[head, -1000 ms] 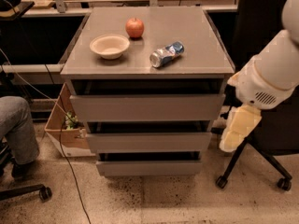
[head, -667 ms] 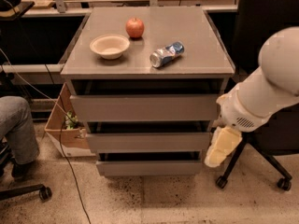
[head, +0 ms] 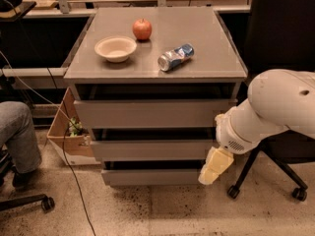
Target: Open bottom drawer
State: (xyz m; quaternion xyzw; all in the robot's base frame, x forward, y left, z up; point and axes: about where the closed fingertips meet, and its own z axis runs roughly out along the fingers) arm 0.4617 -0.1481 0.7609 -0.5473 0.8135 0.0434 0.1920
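Lower and further left than a moment ago, the gripper (head: 212, 170) hangs at the right end of the bottom drawer (head: 147, 177), close by its front corner; its grip is open. That drawer sits lowest in the grey cabinet (head: 197, 28), pushed in. On top lie an apple (head: 142, 29), a bowl (head: 115, 48) and a tipped can (head: 175, 57).

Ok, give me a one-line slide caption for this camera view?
The arm's pale yellow gripper hangs low at the right end of the plain grey bottom drawer.
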